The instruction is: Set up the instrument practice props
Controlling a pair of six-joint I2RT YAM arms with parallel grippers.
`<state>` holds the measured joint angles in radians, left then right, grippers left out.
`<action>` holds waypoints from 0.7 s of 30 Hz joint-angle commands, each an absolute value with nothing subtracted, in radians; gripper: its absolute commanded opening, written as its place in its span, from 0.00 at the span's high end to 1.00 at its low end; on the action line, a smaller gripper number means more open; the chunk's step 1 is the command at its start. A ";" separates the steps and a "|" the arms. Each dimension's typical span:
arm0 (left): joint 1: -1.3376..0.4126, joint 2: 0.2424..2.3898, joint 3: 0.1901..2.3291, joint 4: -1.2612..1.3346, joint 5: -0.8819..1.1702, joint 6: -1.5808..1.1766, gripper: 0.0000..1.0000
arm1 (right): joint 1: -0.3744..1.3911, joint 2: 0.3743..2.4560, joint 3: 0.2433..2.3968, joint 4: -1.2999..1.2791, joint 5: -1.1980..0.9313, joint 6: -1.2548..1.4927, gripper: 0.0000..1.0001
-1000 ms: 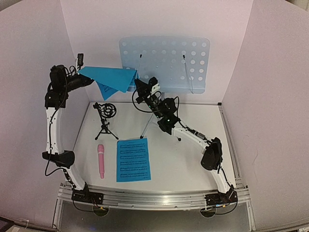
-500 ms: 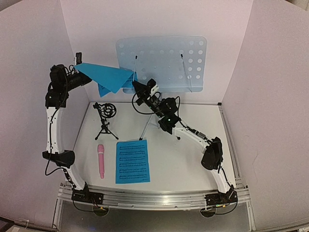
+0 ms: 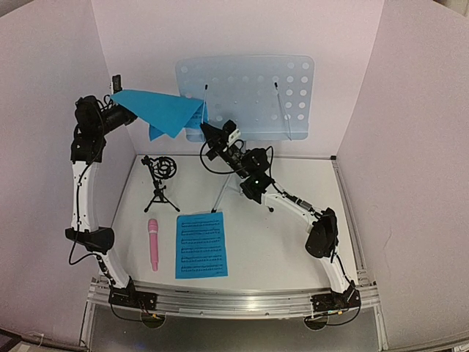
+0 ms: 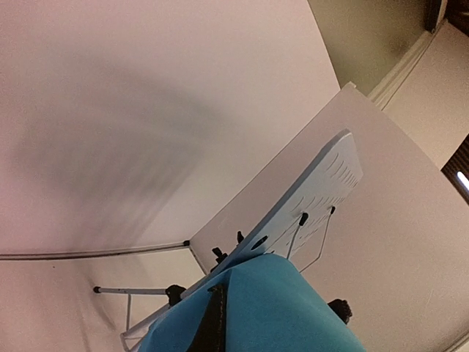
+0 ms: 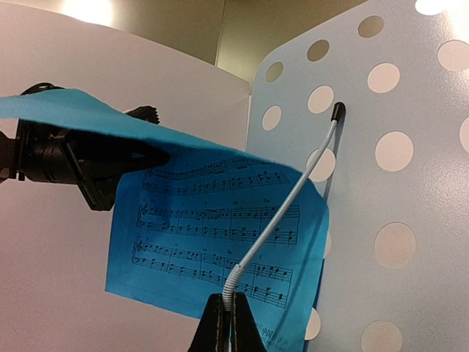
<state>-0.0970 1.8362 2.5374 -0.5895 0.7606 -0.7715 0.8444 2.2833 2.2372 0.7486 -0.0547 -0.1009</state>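
Bright-blue sheet music [image 3: 167, 111], pinched in my left claw [image 4: 215, 323], hangs before the music stand's [image 3: 253, 84] left half, behind the stand's wire page holder [image 5: 289, 202], whose base my right claw [image 5: 226, 326] nips tight.

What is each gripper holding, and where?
Left gripper: raised sheet music, by one edge. Right gripper: wire page holder of the music stand, near its lower end.

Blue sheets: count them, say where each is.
2. One sheet lies flat on the table beside the mic; one hangs in the left fingers at the stand's left edge. Its fold may hide another.
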 commanded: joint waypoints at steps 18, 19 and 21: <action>-0.118 1.857 2.547 -0.270 0.687 -0.981 1.00 | 0.849 2.252 2.266 0.849 -0.140 -0.129 1.00; -0.118 1.860 2.554 -0.265 0.685 -0.975 1.00 | 0.849 2.252 2.268 0.847 -0.141 -0.133 1.00; -0.119 1.867 2.559 -0.244 0.690 -0.973 1.00 | 0.848 2.253 2.276 0.837 -0.147 -0.142 1.00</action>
